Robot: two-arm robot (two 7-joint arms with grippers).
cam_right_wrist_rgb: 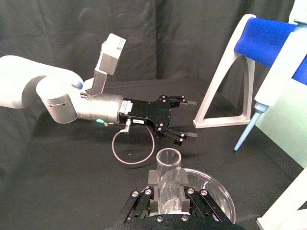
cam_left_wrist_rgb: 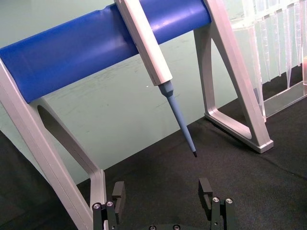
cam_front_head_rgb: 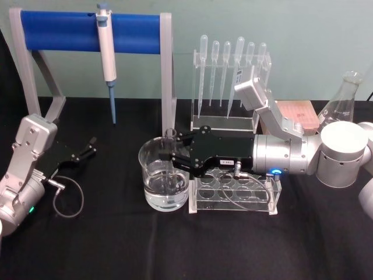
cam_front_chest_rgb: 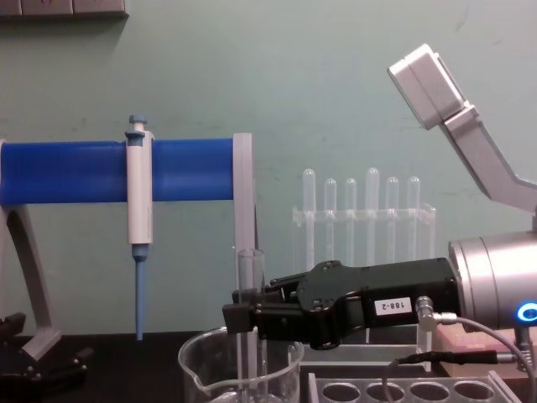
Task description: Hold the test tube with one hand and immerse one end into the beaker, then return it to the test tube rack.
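Test tube (cam_front_head_rgb: 170, 153) stood upright inside the beaker (cam_front_head_rgb: 149, 175). Its rounded end sat down in the water and its flared rim stood above the beaker's rim. The right gripper (cam_front_head_rgb: 173, 157) reached over the beaker from the side where the test tube rack (cam_front_head_rgb: 256, 204) stood. Its 2 fingers were clamped on the tube's upper part, just above the beaker's rim. In the right wrist view the tube (cam_right_wrist_rgb: 168, 173) rose straight out from between the closed fingers, with the beaker wall (cam_right_wrist_rgb: 217, 188) curving just beyond it.

The dip looked done or nearly so, so the return was the part needing care. A good lift would go straight up, with the tube kept vertical, until its rounded end cleared the beaker's rim. Only then should it cross to the rack, which stood just beside the beaker. A sideways move begun too soon could knock glass against glass or tip the beaker. The wet glass was likely slippery, so the grip should not loosen before the tube sat in a hole.

The left gripper (cam_front_head_rgb: 87, 149) lay parked well apart from the beaker on its far side, with its fingers spread and holding nothing.
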